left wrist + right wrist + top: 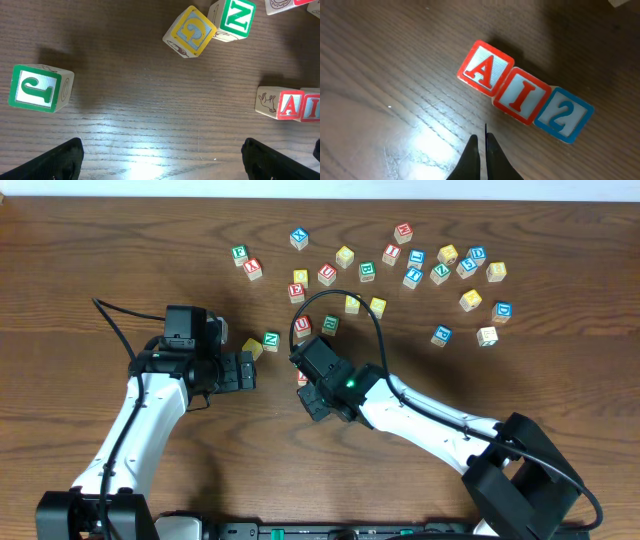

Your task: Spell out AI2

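Right wrist: AI2 row (522,96) edges touch, open table (380,60) around.

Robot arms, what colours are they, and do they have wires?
The left arm and right arm are white tubes with black joints. The left tool and right tool are black, each with two fingers. A thin black cable loops by each arm, and a green light glows on the right arm.
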`<state>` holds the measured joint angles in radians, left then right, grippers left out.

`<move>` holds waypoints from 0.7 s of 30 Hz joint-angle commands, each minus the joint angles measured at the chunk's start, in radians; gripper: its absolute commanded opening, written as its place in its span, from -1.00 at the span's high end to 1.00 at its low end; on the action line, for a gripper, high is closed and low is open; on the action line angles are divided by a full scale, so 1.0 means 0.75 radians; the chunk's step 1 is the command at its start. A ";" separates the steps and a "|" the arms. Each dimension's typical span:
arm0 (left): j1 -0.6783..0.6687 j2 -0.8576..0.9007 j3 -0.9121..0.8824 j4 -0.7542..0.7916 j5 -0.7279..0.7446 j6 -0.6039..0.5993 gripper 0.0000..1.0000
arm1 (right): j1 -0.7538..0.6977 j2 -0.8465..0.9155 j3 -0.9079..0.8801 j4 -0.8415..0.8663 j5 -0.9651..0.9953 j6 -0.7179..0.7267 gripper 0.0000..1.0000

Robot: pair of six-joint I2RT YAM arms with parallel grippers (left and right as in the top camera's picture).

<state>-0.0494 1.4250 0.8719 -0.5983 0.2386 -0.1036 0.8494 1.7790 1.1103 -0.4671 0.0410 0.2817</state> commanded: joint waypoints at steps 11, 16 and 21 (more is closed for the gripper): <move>0.005 0.001 -0.011 -0.004 0.016 0.012 -0.98 | 0.006 0.023 -0.086 0.107 0.052 0.083 0.98; 0.005 0.001 -0.011 -0.004 0.016 0.012 -0.98 | 0.003 0.068 -0.090 0.140 0.051 0.094 0.98; 0.005 0.001 -0.011 -0.004 0.016 0.012 -0.98 | 0.003 0.077 -0.091 0.151 0.096 0.124 0.98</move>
<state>-0.0494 1.4250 0.8719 -0.5983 0.2390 -0.1036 0.8494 1.8263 1.0473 -0.3622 0.0719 0.3401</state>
